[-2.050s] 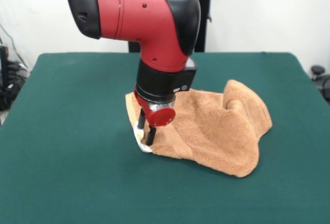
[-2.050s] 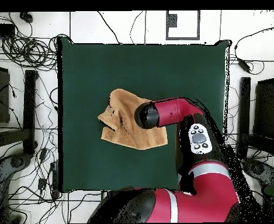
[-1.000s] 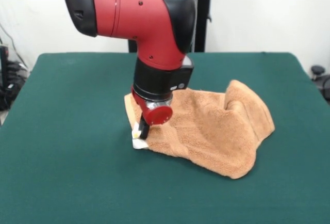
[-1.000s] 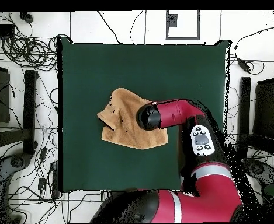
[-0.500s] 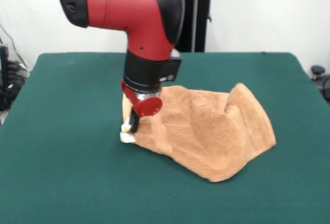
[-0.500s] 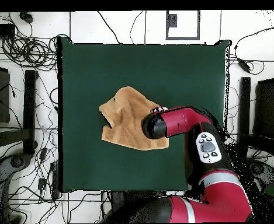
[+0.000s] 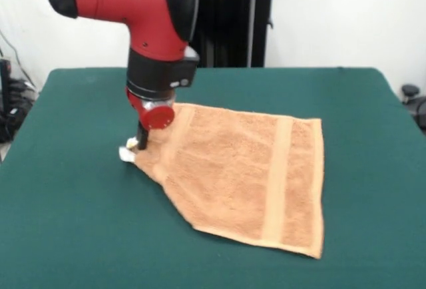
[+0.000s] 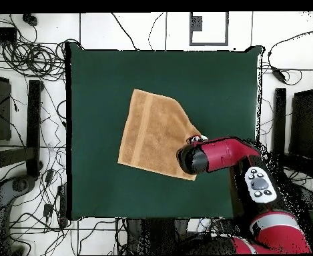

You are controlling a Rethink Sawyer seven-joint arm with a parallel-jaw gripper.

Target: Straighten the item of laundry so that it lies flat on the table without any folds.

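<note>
- One towel (image 7: 246, 169), one table (image 7: 66, 236), one gripper (image 7: 141, 144), one white tag (image 7: 126, 154).
- Gripper: fingers closed on the towel's corner, at the tag, tips at the table surface.
- Towel: spreads flat away from the gripper, woven bands visible.
- Bare green cloth surrounds the gripper and towel on all sides.

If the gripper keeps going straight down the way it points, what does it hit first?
The gripper points down at the towel corner by the white tag; it would likely meet that corner, then the table beneath.
</note>
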